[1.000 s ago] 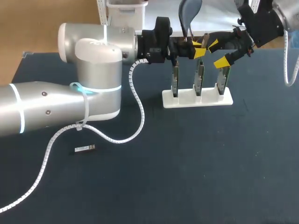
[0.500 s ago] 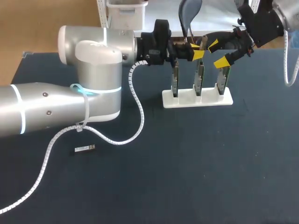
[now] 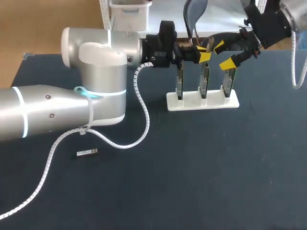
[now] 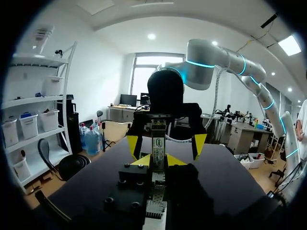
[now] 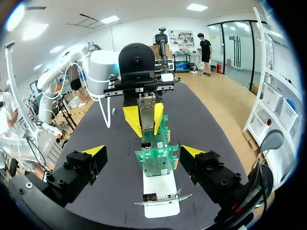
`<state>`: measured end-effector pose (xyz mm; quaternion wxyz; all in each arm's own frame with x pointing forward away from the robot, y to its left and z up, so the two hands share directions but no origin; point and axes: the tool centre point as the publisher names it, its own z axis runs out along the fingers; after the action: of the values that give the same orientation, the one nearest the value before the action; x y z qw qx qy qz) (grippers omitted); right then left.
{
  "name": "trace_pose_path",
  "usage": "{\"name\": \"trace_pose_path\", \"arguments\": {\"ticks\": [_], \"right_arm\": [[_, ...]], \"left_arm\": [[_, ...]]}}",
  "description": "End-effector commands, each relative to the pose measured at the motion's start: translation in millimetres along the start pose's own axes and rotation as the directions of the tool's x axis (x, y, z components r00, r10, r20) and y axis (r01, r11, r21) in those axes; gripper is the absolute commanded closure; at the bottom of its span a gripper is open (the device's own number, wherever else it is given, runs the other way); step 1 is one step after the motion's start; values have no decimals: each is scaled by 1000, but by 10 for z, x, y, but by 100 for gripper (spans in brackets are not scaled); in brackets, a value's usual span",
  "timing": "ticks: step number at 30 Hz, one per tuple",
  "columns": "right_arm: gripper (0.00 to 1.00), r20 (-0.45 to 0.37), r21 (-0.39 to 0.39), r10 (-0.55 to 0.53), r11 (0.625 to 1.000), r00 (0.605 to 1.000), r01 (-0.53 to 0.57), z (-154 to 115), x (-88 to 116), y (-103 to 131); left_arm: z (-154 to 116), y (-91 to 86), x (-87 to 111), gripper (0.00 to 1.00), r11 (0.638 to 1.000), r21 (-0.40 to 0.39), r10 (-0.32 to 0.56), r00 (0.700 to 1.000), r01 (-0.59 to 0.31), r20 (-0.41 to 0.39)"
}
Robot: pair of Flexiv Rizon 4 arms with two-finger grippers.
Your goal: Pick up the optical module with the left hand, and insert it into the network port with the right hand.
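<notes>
Right wrist view: left pincer (image 5: 145,120) clamped on module (image 5: 146,108), seemingly offered for handover to right pincer (image 5: 143,151), spread wide, empty.

the left arm (image 3: 48,112) is thick, rounded silver metal, with glowing cyan-white rings behind its elbow housing (image 3: 100,62). from under that elbow housing a white spiral-wrapped cable (image 3: 144,111) curves to the black wrist (image 3: 160,43) ahead of it. the right arm (image 3: 273,24) ends black, with yellow fingertips (image 3: 226,63).
</notes>
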<state>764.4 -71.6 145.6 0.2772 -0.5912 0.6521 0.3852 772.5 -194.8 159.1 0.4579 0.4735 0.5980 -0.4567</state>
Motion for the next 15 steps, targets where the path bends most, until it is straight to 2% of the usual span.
{"name": "trace_pose_path", "arguments": {"ticks": [1, 15], "right_arm": [[0, 0, 3, 0, 1000, 1000, 0, 4, -1, 9], [0, 0, 3, 0, 1000, 1000, 0, 4, -1, 9]], "left_arm": [[15, 2, -4, 100, 1000, 3, 0, 1000, 0, -3], [12, -64, 12, 100, 1000, 19, -8, 1000, 8, -8]]}}
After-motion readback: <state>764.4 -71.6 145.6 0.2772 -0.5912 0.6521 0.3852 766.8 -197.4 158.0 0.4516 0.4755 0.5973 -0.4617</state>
